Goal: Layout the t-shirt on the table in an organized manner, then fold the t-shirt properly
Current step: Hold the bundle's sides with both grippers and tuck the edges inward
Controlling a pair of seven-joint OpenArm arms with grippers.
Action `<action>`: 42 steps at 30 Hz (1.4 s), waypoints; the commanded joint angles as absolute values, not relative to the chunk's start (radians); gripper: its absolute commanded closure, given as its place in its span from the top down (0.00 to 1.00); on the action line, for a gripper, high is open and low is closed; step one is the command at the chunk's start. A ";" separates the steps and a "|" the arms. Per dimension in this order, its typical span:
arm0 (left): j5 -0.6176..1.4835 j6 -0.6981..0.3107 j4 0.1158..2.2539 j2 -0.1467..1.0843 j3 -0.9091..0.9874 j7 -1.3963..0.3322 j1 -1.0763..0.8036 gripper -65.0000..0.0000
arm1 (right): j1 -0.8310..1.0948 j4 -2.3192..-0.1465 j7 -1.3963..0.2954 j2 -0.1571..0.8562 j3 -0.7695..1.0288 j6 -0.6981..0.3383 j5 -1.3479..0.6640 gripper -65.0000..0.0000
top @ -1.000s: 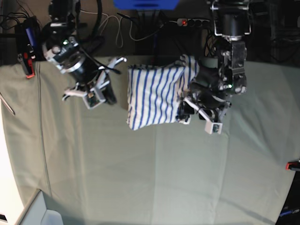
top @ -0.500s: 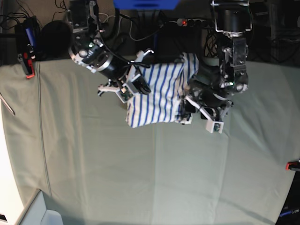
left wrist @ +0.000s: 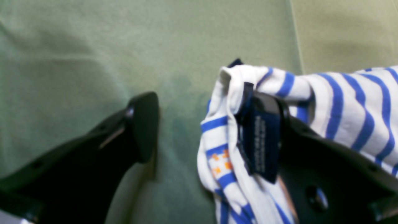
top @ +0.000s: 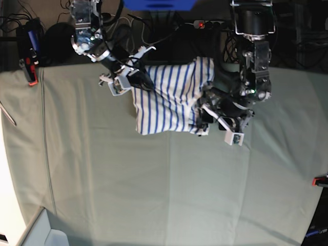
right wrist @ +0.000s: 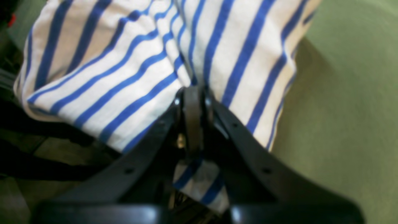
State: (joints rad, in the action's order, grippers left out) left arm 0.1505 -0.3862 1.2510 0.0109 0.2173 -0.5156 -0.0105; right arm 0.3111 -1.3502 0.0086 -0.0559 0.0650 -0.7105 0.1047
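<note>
T-shirt [top: 171, 100] lying bunched on the table [top: 154, 195] in the upper centre of the base frame, right gripper [top: 137, 81] sitting at its upper left corner, left gripper [top: 207, 119] sitting at its lower right edge, bare table stretching below.

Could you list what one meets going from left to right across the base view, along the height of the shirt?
Bare table → right gripper touching the shirt's left edge → t-shirt → left gripper at its right edge → bare table again.
</note>
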 commanded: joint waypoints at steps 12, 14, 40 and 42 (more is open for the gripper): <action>0.151 -0.383 1.307 0.016 0.213 -0.498 -0.012 0.63 | 0.338 -1.747 -0.104 -0.105 0.045 -0.698 0.122 0.00; 0.151 -0.383 1.320 0.016 0.213 -0.498 -0.012 0.63 | 0.295 -1.722 -0.151 -0.105 0.041 -0.698 0.120 0.00; 0.151 -0.383 1.353 0.015 0.219 -0.498 -0.030 0.63 | 0.113 -1.239 -0.142 -0.044 0.019 -0.698 0.120 0.00; 0.151 -0.383 1.354 0.015 0.219 -0.498 -0.030 0.63 | 0.133 -1.279 -0.142 -0.044 0.019 -0.698 0.120 0.00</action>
